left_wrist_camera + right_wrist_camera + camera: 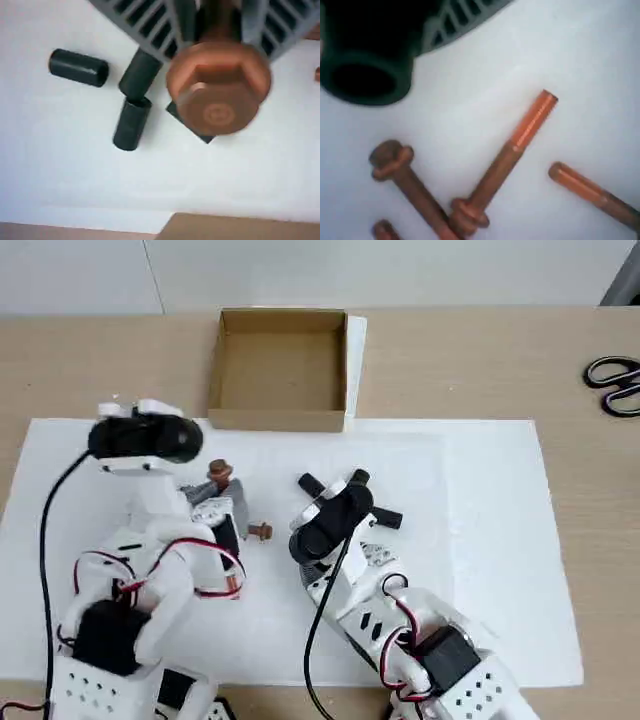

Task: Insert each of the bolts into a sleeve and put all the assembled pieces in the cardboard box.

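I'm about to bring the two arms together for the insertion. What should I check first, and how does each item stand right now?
1. Hold on the copper-coloured hex-head bolt by the left gripper: ok, shut on it.
2. Hold on the black cylindrical sleeve by the right gripper: ok, open end showing.
3. Bolt lined up with the sleeve's bore: not ok; the grippers stand apart in the high view.
4. Clearance over the loose copper bolt lying between the arms: cannot tell.
5. Open, empty brown cardboard box: ok.
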Controlling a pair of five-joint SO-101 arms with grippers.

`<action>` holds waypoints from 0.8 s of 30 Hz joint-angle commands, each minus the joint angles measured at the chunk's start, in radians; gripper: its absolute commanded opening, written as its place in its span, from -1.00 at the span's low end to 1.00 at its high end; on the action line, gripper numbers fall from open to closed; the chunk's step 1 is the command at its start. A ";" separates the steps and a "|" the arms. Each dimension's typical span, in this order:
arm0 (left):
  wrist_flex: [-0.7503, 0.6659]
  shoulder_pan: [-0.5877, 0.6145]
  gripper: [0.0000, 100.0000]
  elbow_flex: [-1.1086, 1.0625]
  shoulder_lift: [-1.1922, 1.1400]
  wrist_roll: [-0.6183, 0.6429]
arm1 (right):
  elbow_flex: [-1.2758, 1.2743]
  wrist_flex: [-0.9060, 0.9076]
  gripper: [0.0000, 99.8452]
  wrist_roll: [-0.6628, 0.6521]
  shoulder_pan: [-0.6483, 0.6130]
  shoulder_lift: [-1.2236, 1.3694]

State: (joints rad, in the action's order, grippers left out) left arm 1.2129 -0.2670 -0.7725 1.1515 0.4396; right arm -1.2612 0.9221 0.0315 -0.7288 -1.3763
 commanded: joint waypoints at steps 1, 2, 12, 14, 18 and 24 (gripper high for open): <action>-0.077 -0.041 -0.99 -0.036 0.040 0.029 | 0.008 -0.048 -0.99 -0.012 -0.007 -0.019; -0.091 -0.041 -0.99 -0.050 0.043 0.052 | 0.009 -0.048 -0.99 -0.012 -0.007 -0.019; -0.176 -0.046 -0.99 -0.114 0.044 0.137 | 0.005 -0.044 -0.99 -0.008 -0.008 -0.021; -0.176 -0.048 -0.99 -0.114 0.041 0.147 | 0.005 -0.047 -0.99 0.008 -0.012 -0.021; -0.210 -0.049 -0.99 -0.133 0.043 0.149 | 0.005 -0.048 -0.99 0.026 -0.033 -0.021; -0.295 -0.107 -0.99 -0.185 0.040 0.218 | 0.005 -0.048 -0.99 0.026 -0.035 -0.021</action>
State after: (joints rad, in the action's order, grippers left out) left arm 0.9735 -0.3437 -0.9551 1.1730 0.6222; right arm -1.2612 0.9007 0.0468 -0.7564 -1.3763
